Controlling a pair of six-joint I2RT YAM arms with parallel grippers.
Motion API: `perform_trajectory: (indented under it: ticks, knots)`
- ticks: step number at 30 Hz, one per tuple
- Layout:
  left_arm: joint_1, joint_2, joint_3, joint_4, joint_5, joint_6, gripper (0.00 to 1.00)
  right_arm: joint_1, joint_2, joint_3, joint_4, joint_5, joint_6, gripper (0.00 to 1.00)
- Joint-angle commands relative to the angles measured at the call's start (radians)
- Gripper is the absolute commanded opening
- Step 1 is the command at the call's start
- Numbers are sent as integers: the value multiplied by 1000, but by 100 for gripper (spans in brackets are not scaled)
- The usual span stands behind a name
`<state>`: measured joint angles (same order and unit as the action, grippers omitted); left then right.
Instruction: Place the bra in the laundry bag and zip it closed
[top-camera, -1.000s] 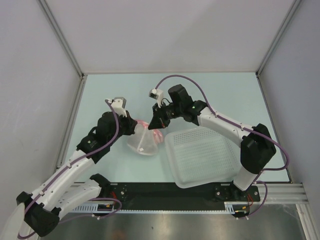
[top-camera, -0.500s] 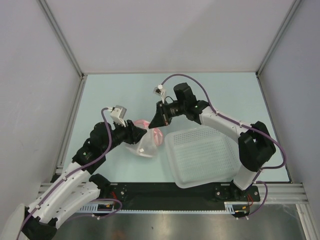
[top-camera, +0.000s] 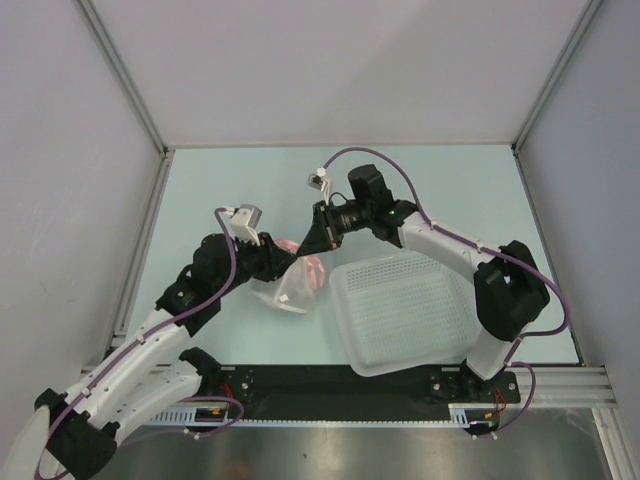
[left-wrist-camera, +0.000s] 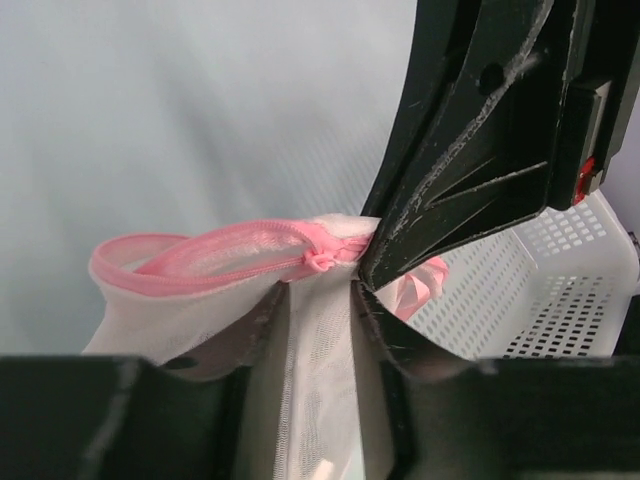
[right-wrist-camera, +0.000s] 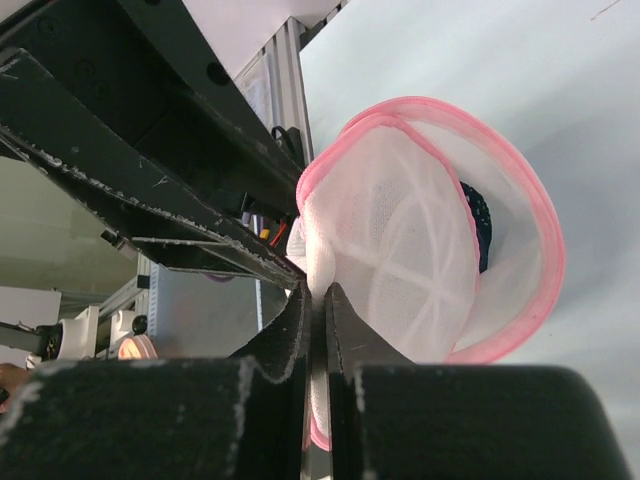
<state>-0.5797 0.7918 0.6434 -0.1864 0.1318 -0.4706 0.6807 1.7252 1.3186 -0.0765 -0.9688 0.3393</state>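
Note:
The laundry bag, white mesh with a pink zipper rim, hangs between both grippers left of the basket. My left gripper is opening around its mesh just below the pink zipper pull; the mesh fills the gap between the fingers. My right gripper is shut on the bag's edge from the other side, its fingers nearly touching mine. The bra, dark navy, shows inside the open bag behind a mesh flap. It is hidden in the top view.
A white perforated plastic basket lies at the front right, close beside the bag, and also shows in the left wrist view. The table's metal frame rails run along the left and back edges.
My right wrist turned and lifted slightly while keeping its hold. My left arm shifted, its gripper ending up closer to the right gripper at the bag's rim. The bag stayed roughly in place.

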Motion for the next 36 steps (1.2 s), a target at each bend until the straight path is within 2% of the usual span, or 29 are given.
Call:
perform_trajectory:
  ticks: [1, 3, 12, 16, 21, 27, 28, 36]
  knots:
    - [-2, -26, 53, 4, -44, -11, 48, 2, -10, 10, 30, -34, 3, 0]
    - [0, -23, 59, -2, -55, -11, 50, 5, -12, 10, 34, -34, 4, 0]
    - [0, 33, 110, 21, -57, -14, 44, 23, -21, 10, 29, -34, -5, 0]
    - [0, 72, 140, 10, -52, -11, 33, 28, -26, 13, 24, -34, -11, 0]
    - [0, 78, 154, -13, -89, -8, 26, 29, -36, 11, 14, -31, -22, 0]
    - [0, 124, 211, -91, -168, 12, 6, 30, -42, 19, -20, -22, -62, 0]
    - [1, 127, 219, -114, -182, 16, 0, 29, -44, 22, -23, -22, -66, 0]
    - [1, 116, 263, -243, -305, 64, 0, 8, -56, 31, -87, 14, -151, 0]
